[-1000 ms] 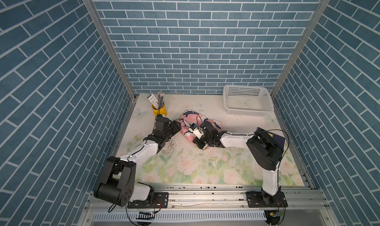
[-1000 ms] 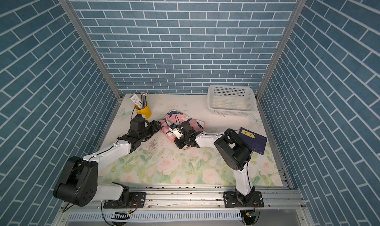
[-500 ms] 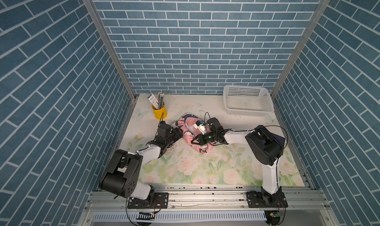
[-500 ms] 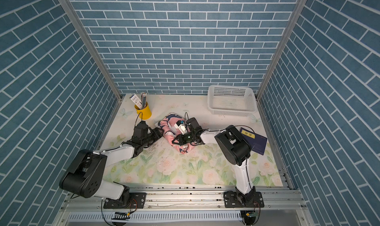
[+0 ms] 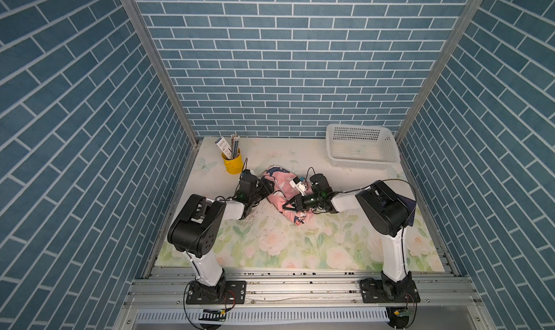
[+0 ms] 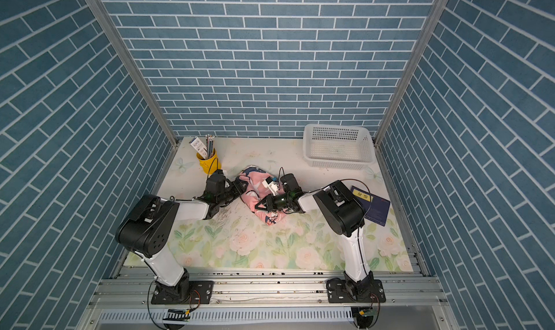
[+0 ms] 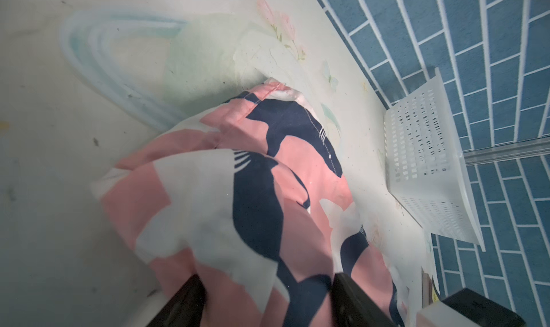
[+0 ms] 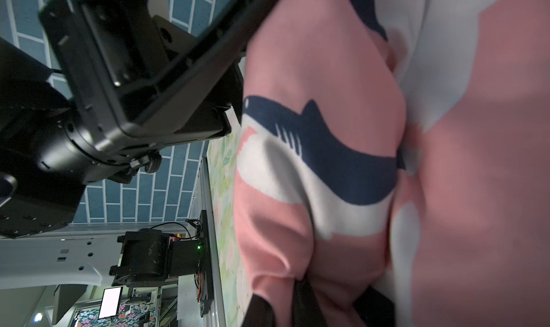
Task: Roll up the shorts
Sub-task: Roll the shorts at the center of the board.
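Blue brick-patterned walls enclosed a tabletop covered by a floral mat (image 5: pixel 285 244). We found the shorts (image 5: pixel 280 179) bunched in a loose mound on the mat, toward the back. They lay between the yellow cup (image 5: pixel 232 163) of pencils and the white basket (image 5: pixel 360 164) and touched neither. The left gripper (image 5: pixel 268 188) met the side of the mound nearest the cup. In the left wrist view its fingers (image 7: pixel 190 298) stood apart, with a thick fold of shark-printed fabric filling the gap and touching both. We could not tell whether they squeezed it. The right gripper (image 5: pixel 284 206) lay low across the near side of the mound. Its jaws were drawn together on a pinch of pink cloth, as the right wrist view confirmed. A dark blue booklet (image 6: pixel 372 205) lay flat near the mat's right edge, beside the right arm.
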You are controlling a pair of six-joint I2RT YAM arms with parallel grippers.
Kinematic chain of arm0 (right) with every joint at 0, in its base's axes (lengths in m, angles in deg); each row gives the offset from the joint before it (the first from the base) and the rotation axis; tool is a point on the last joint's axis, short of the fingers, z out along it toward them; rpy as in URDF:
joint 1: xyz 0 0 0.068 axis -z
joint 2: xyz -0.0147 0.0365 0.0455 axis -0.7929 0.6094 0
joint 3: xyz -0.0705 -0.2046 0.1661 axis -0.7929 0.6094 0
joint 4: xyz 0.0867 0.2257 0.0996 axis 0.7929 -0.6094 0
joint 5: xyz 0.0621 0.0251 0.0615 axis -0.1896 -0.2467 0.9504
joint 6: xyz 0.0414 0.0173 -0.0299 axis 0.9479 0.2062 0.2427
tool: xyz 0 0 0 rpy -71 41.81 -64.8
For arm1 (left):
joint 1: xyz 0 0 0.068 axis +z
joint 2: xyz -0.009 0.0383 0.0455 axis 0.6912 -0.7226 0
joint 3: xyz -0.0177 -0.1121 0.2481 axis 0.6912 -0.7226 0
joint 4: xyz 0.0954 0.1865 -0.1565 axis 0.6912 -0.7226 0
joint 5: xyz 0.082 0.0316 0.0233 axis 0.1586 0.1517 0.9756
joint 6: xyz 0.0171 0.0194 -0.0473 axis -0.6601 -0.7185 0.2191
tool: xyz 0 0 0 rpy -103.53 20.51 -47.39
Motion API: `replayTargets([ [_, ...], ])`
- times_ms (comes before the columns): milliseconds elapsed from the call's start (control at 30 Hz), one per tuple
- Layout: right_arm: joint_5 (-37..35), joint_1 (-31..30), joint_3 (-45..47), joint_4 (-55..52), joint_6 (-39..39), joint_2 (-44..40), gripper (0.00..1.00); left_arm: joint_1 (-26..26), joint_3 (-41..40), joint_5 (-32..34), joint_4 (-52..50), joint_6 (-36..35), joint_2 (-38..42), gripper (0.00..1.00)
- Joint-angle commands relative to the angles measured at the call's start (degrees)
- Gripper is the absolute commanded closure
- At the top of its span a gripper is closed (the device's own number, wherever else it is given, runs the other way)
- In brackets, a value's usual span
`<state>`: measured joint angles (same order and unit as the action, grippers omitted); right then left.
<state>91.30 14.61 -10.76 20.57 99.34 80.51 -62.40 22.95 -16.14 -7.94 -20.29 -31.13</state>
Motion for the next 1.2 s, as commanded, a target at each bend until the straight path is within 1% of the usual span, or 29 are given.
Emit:
replayTargets([
  [0, 0.6, 0.9, 1.6, 0.4, 2.5, 1.8, 1.0, -0.3, 2.0, -0.5, -0.4, -0.3, -2.3, 0.31],
  [100, 0.3, 1.3, 2.0, 0.2, 2.5, 2.0, 1.0, -0.4, 2.9, -1.1, -1.0, 0.1, -3.7, 0.42],
  [133, 0.3, 1.3, 2.1, 0.0, 2.4, 2.0, 1.0, -0.4, 3.4, -1.3, -1.5, 0.2, -4.1, 0.48],
  [167, -0.1, 1.4, 2.1, -0.7, 1.8, 1.8, 1.0, -0.5, 3.8, -1.3, -2.1, 0.3, -4.4, 0.59],
  [267, -3.0, 1.8, 1.3, -6.0, -2.0, 0.2, 0.84, -0.5, 4.9, -1.1, -5.2, 0.1, -4.3, 0.85],
  [300, -5.2, 2.0, 0.3, -10.1, -5.0, -0.7, 0.78, -0.6, 5.6, -0.8, -7.3, -0.2, -4.1, 0.9],
  [367, -10.1, 1.9, -1.4, -17.2, -9.9, -3.0, 0.71, -0.7, 6.8, -0.5, -10.9, -0.7, -3.7, 0.98],
  [400, -12.6, 1.9, -2.1, -20.3, -11.7, -4.4, 0.68, -0.9, 7.7, -0.1, -13.2, -0.8, -3.6, 1.0],
  [467, -18.6, 1.6, -3.3, -25.6, -15.8, -7.2, 0.63, -1.1, 9.3, 0.3, -17.4, -1.3, -3.4, 1.0],
  [567, -31.7, -0.3, -5.0, -32.9, -23.1, -12.1, 0.57, -1.3, 10.7, 0.0, -21.4, -1.5, -3.5, 1.0],
  [667, -44.7, -4.9, -5.3, -35.7, -30.3, -15.9, 0.52, -1.3, 11.6, -0.3, -23.8, -1.5, -3.5, 1.0],
  [733, -51.8, -8.8, -5.7, -36.3, -34.4, -16.9, 0.51, -1.4, 12.2, -0.4, -24.9, -1.7, -3.4, 1.0],
  [767, -54.1, -10.4, -5.9, -36.2, -35.9, -17.0, 0.49, -1.4, 12.5, -0.4, -25.6, -1.8, -3.4, 1.0],
  [800, -56.1, -12.1, -6.2, -36.0, -37.4, -16.9, 0.48, -1.4, 12.9, -0.5, -26.2, -2.0, -3.4, 1.0],
  [867, -57.7, -14.0, -6.8, -35.1, -39.3, -16.1, 0.45, -1.5, 13.4, -0.4, -26.7, -2.2, -3.4, 1.0],
  [1000, -58.2, -16.2, -9.2, -33.5, -41.9, -12.8, 0.43, -1.6, 14.1, -0.6, -27.2, -2.0, -3.1, 1.0],
  [1033, -58.6, -16.7, -9.7, -33.3, -42.4, -11.9, 0.33, -1.6, 14.2, -0.7, -27.2, -2.0, -3.0, 1.0],
  [1167, -63.3, -17.9, -13.0, -34.7, -44.3, -7.3, 0.32, -1.8, 14.0, -1.1, -27.4, -1.9, -2.5, 1.0],
])
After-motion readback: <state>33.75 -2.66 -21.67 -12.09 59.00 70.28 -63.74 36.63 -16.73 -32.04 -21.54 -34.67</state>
